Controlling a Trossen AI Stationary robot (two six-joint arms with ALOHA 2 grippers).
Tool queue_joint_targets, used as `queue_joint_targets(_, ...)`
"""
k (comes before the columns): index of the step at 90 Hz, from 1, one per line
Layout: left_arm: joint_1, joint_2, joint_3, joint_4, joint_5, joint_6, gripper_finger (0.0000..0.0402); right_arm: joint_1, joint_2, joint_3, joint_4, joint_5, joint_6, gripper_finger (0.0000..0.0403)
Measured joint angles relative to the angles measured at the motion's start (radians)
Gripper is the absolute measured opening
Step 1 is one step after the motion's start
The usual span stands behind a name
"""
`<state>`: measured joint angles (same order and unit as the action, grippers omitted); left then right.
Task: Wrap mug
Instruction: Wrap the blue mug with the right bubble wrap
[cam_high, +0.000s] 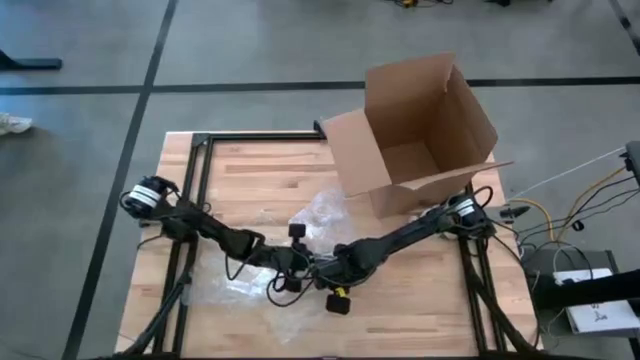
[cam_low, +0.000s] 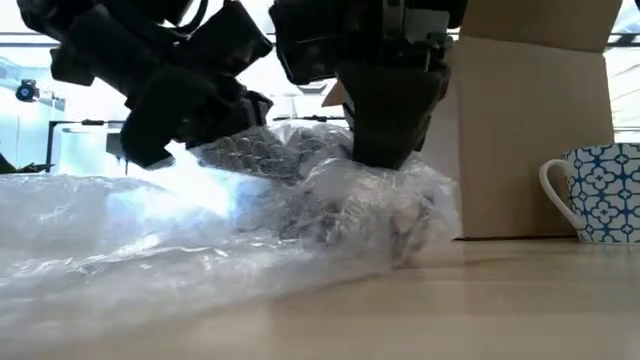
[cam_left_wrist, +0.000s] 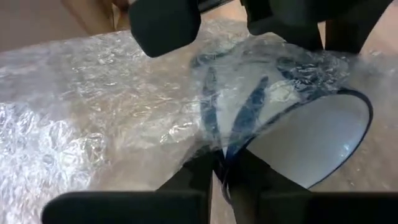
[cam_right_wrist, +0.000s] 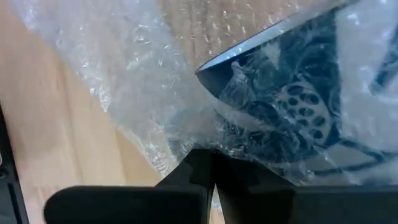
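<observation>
Worktop (cam_high: 420, 290): wooden, box (cam_high: 420, 130) upper right.
Mug (cam_left_wrist: 298, 124): lower centre, on its side under wrap (cam_high: 330, 215).
Left pincer (cam_left_wrist: 221, 177): pinching mug rim.
Right pincer (cam_right_wrist: 214, 168): pinching wrap.
Tip: probably pull wrap snug before rolling.

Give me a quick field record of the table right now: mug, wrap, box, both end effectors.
mug being wrapped: lying on its side, blue-patterned, partly under bubble wrap, open mouth uncovered
bubble wrap: crumpled sheet spread over the table's middle
left end effector: fingers shut, pinching wrap at the mug's rim
right end effector: fingers shut on wrap against the mug
cardboard box: open, at the table's far right side
second mug: upright beside the box, unwrapped, seen only in the low view
</observation>
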<state>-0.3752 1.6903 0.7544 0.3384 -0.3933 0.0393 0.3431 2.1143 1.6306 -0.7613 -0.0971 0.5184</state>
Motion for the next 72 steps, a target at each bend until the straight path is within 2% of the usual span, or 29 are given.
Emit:
queue_joint_targets(11,0.000,0.000,0.000,0.000,0.003,-0.037,0.0055,-0.003,0.001,-0.011,0.013,0.004,-0.004,0.0000)
queue_joint_targets(28,0.001,-0.050,0.002,-0.080,-0.005,-0.075,0.0135,-0.002,0.002,-0.025,0.020,0.039,-0.002,0.0000)
queue_joint_targets(42,-0.002,-0.177,0.003,-0.263,0.037,-0.099,0.0195,-0.002,0.002,-0.028,0.028,0.043,0.004,0.0000)
queue_joint_targets(54,-0.002,-0.335,0.003,-0.433,0.073,-0.169,0.0222,-0.002,0.002,-0.029,0.038,0.045,0.004,0.0000)
queue_joint_targets(63,-0.003,-0.452,0.003,-0.478,0.008,-0.152,0.0227,-0.002,0.002,-0.029,0.042,0.048,0.004,0.0000)
queue_joint_targets(72,-0.002,-0.529,0.003,-0.438,-0.119,-0.036,0.0225,-0.003,0.002,-0.029,0.043,0.048,0.004,0.0000)
